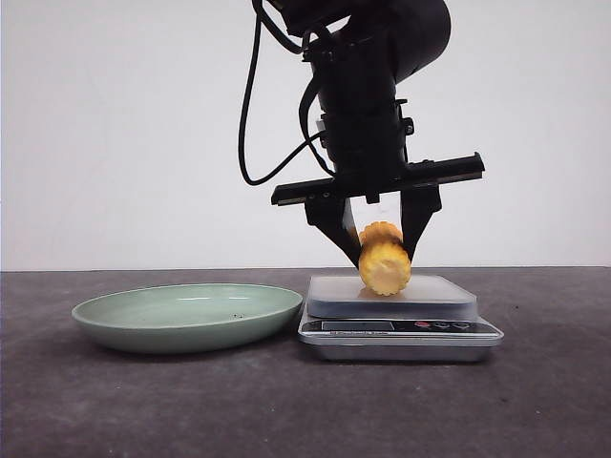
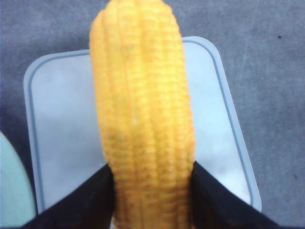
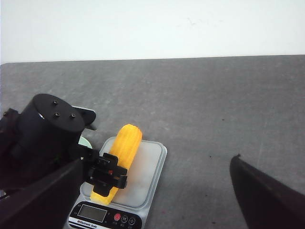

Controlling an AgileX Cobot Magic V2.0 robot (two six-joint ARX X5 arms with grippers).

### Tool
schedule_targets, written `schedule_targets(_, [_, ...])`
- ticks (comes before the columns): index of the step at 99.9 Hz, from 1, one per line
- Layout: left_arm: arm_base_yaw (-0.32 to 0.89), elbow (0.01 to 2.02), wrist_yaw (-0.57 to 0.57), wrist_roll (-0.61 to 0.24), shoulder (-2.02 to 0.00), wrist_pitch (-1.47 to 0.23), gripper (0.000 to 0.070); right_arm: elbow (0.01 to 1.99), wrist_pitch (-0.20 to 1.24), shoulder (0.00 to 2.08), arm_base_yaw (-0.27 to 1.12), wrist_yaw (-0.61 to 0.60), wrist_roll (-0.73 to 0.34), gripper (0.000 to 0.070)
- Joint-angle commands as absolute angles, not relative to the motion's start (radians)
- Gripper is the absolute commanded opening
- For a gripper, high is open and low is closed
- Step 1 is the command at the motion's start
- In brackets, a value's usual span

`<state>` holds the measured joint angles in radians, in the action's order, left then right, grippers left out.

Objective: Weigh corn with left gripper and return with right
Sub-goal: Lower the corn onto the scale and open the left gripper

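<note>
The corn (image 1: 385,267), a ridged yellow-orange cob with a paler cut end facing the front camera, lies lengthwise at the platform of the silver kitchen scale (image 1: 430,291). My left gripper (image 1: 382,256) comes down from above and is shut on the corn, one black finger on each side. In the left wrist view the corn (image 2: 143,119) fills the middle over the scale platform (image 2: 57,119), pinched by the gripper (image 2: 151,171). The right wrist view shows the corn (image 3: 119,160) and scale (image 3: 145,176) from the front. My right gripper (image 3: 157,164) is open and empty, away from the scale.
A pale green plate (image 1: 186,315) sits on the dark grey table just left of the scale, and its rim shows in the left wrist view (image 2: 12,191). The scale's display and buttons (image 1: 434,325) face the front. A white wall stands behind.
</note>
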<state>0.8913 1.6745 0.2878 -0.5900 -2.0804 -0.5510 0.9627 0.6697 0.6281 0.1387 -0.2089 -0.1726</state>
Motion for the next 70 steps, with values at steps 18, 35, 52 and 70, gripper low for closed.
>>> schedule_targets(18, [0.905,1.701,0.287,-0.554,-2.108,-0.545,0.0406,0.982,0.666,0.630,0.142,-0.209,-0.179,0.0620])
schedule_targets(35, [0.905,1.701,0.288,-0.553,-2.108,-0.539,0.0407,0.982,0.667,0.630,0.142,-0.209,-0.178,0.0620])
schedule_targets(52, [0.905,1.707,0.290,-0.535,-2.102,-0.535,0.0452,0.982,0.670,0.630,0.142,-0.209,-0.175,0.0620])
schedule_targets(70, [0.905,1.718,0.313,-0.509,-2.066,-0.533,0.0478,0.982,0.682,0.630,0.142,-0.207,-0.172,0.0620])
